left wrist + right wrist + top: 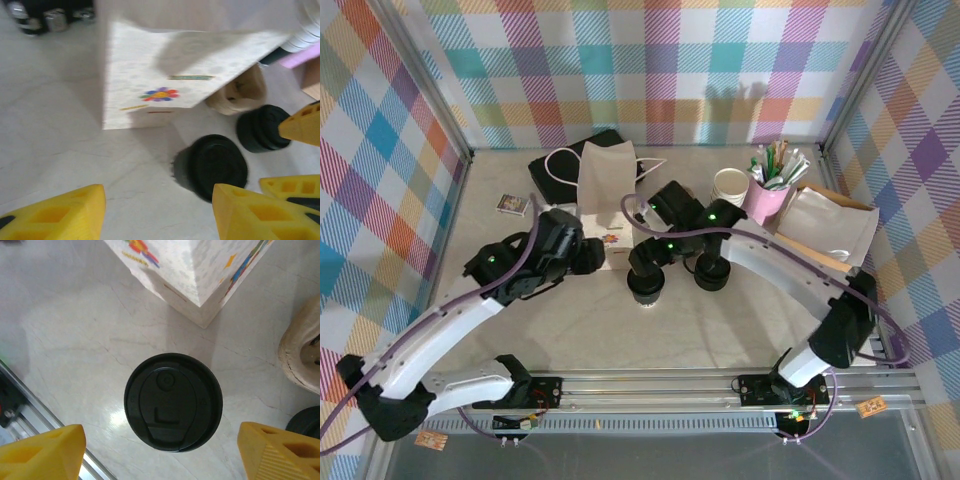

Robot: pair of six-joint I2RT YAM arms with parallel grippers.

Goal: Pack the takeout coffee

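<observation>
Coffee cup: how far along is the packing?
Done: the coffee cup looks lidded and stands beside the paper bag. In hand: nothing is held. The right gripper hovers open over the cup, its fingers clear of it, and the left gripper is open nearby. Left: grip the cup and set it in the bag.

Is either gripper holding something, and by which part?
Nothing is held: right gripper open, clear of the lidded coffee cup; left gripper open, empty.

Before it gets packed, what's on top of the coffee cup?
A black lid sits on the coffee cup, closing its mouth. Whatever is inside is hidden under it.
</observation>
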